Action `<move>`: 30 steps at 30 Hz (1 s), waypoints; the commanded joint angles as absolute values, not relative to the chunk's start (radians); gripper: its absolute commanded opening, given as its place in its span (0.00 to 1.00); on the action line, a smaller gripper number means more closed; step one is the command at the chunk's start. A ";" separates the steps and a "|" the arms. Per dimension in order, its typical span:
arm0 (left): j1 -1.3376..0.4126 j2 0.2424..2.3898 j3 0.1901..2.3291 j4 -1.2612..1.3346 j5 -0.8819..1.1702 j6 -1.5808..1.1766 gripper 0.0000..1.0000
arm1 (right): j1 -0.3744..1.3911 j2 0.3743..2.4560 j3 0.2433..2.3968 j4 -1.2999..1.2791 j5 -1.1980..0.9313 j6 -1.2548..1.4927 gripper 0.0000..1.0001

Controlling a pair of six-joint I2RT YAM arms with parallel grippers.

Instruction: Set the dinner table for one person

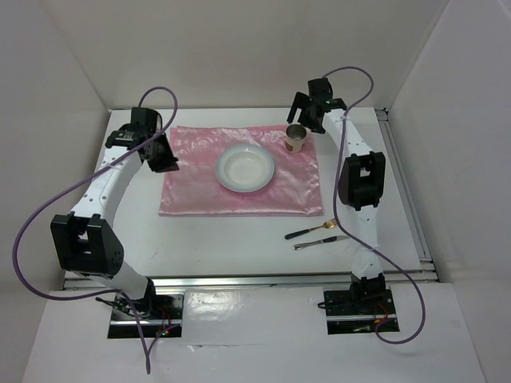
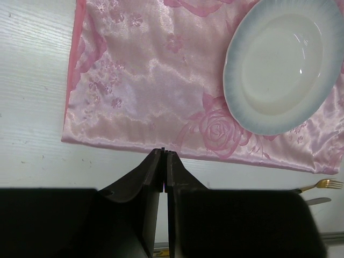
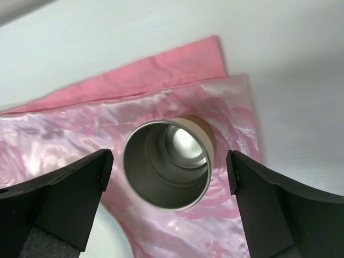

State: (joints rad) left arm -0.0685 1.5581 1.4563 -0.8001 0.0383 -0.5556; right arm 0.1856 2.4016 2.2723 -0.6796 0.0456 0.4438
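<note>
A pink rose-patterned cloth [image 1: 200, 179] lies on the white dinner table [image 1: 231, 239]. A white plate [image 1: 245, 167] sits on the cloth's middle; it also shows in the left wrist view [image 2: 279, 64]. A metal cup [image 1: 295, 139] stands upright on the cloth's far right corner. My right gripper [image 1: 307, 116] is open just above the cup [image 3: 167, 164], one finger on each side, not touching. My left gripper [image 1: 164, 155] is shut and empty over the cloth's left edge [image 2: 134, 80]. A gold fork [image 1: 311, 230] and a knife [image 1: 319, 242] lie on the table near the right arm.
Metal rails [image 1: 407, 199] run along the table's right and near edges. White walls enclose the table at the back and sides. Purple cables loop from both arms. The fork's tines [image 2: 328, 184] show at the left wrist view's right edge.
</note>
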 commanded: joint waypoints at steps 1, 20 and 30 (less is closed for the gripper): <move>-0.071 1.526 1.469 -0.792 0.020 -0.513 0.22 | 0.202 2.283 2.326 -0.680 0.041 0.449 1.00; -0.590 1.701 1.594 -0.696 0.356 -0.261 0.41 | 0.094 1.221 1.027 -0.745 0.000 0.518 0.88; -0.890 2.037 1.776 -0.750 0.213 -0.198 0.40 | 0.017 0.999 1.057 -0.969 0.166 0.655 0.96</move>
State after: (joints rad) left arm -0.8845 1.9972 1.7527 -0.7536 0.1970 -0.2390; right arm 0.0246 1.0367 0.9775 -0.8970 0.1017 0.6106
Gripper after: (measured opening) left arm 0.399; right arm 0.954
